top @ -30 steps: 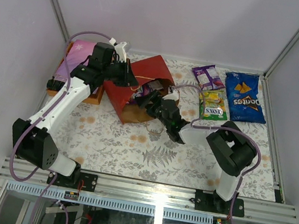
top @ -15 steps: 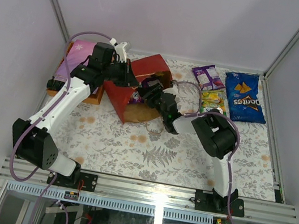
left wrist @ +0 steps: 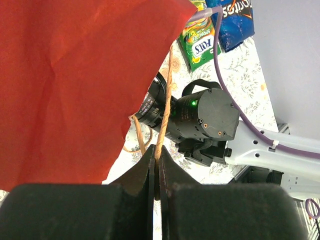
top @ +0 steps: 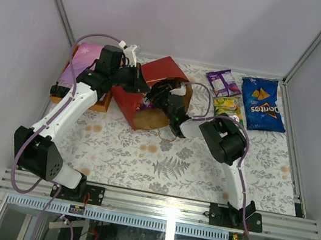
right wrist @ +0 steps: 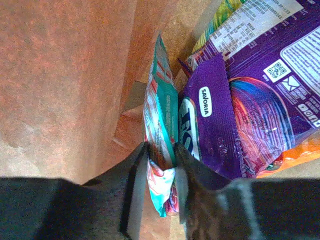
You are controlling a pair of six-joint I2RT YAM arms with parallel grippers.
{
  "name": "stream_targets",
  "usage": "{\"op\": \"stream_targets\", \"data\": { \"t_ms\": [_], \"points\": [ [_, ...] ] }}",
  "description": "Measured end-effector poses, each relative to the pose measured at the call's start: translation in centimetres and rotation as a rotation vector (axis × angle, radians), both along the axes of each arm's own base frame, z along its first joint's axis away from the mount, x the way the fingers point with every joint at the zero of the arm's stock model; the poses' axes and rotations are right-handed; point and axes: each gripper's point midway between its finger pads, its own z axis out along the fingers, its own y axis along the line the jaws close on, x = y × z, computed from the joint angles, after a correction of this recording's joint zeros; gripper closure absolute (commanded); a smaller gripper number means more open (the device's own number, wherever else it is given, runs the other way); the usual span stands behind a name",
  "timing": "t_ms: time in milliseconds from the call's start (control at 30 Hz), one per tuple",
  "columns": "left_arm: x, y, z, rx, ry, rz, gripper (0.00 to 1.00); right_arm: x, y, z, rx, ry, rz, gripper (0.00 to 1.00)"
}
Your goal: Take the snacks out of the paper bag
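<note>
Right claw [right wrist: 160,148]: jaws stand narrowly apart, one finger on each face of the teal packet [right wrist: 159,112]. The packet stands on edge between them, its lower corner hanging past the fingertips. Both fingers look to touch it, but I cannot tell whether they grip it.

Just beside the teal packet, on the claw's right, a purple packet [right wrist: 250,110] lies against it. An orange edge shows under the purple one and a yellow-green one behind it. All of this sits against the brown inside of the paper bag [right wrist: 65,75].

In the top view the right claw is buried in the bag's mouth. The bag [top: 156,73] lies on its side, mouth toward the right arm.

Left claw [left wrist: 155,162]: closed, pinching the string handle [left wrist: 167,90] at the bag's red rim.

Well right of the bag, on the flowered table [top: 142,154], three snacks lie out: a small purple pack [top: 224,80], a green pack [top: 229,107] and the blue chip bag [top: 262,104].
</note>
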Motion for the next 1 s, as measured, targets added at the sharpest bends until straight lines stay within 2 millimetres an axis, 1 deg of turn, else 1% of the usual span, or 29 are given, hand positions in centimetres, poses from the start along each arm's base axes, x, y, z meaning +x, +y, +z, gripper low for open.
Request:
{"op": "stream_targets", "data": {
  "t_ms": [67, 133, 200, 267, 367, 433, 533, 600, 667, 733, 833, 867, 900, 967, 1000],
  "points": [
    [0.0, 0.0, 0.0, -0.001, 0.0, -0.001, 1.0, 0.0, 0.1, 0.0, 0.003, -0.001, 0.001, 0.88],
    [0.0, 0.0, 0.0, -0.001, 0.0, -0.002, 1.0, 0.0, 0.2, 0.0, -0.001, -0.004, 0.003, 0.99],
    [0.0, 0.0, 0.0, -0.002, 0.0, -0.002, 1.0, -0.3, 0.2, -0.1, -0.009, -0.005, 0.006, 1.0],
    [0.0, -0.1, 0.0, -0.002, 0.0, -0.004, 1.0, -0.9, 0.0, -0.2, -0.023, -0.002, 0.012, 1.0],
    [0.0, -0.1, 0.0, -0.002, 0.001, -0.004, 1.0, -3.0, -0.5, 0.2, -0.071, -0.001, 0.031, 1.0],
    [0.0, 0.0, 0.0, -0.002, 0.001, -0.003, 1.0, -4.7, -0.6, 1.5, -0.117, -0.018, 0.059, 1.0],
    [0.0, 0.0, 0.0, -0.001, 0.001, -0.002, 1.0, -8.1, -0.8, 4.8, -0.162, -0.073, 0.118, 1.0],
    [0.1, 0.1, -0.1, 0.003, 0.001, 0.005, 1.0, -10.9, -1.8, 7.3, -0.177, -0.115, 0.158, 1.0],
    [0.3, 0.2, -0.3, 0.01, 0.002, 0.014, 1.0, -13.3, -3.7, 9.4, -0.191, -0.149, 0.182, 1.0],
    [0.4, 0.3, -0.4, 0.015, 0.004, 0.02, 1.0, -15.6, -6.2, 11.9, -0.203, -0.19, 0.195, 1.0],
    [0.5, 0.4, -0.7, 0.019, 0.011, 0.025, 1.0, -18.6, -9.9, 16.6, -0.222, -0.277, 0.215, 1.0],
    [0.6, 0.4, -0.8, 0.02, 0.012, 0.027, 1.0, -19.2, -10.8, 18.0, -0.226, -0.307, 0.218, 1.0],
    [0.7, 0.5, -0.8, 0.021, 0.012, 0.03, 1.0, -19.6, -12.2, 19.4, -0.253, -0.331, 0.224, 1.0],
    [0.8, 0.7, -0.8, 0.021, 0.013, 0.035, 1.0, -19.4, -14.0, 20.6, -0.318, -0.326, 0.21, 1.0],
    [0.8, 0.7, -0.8, 0.021, 0.013, 0.036, 1.0, -19.0, -15.1, 21.0, -0.364, -0.309, 0.194, 1.0]
  ]
}}
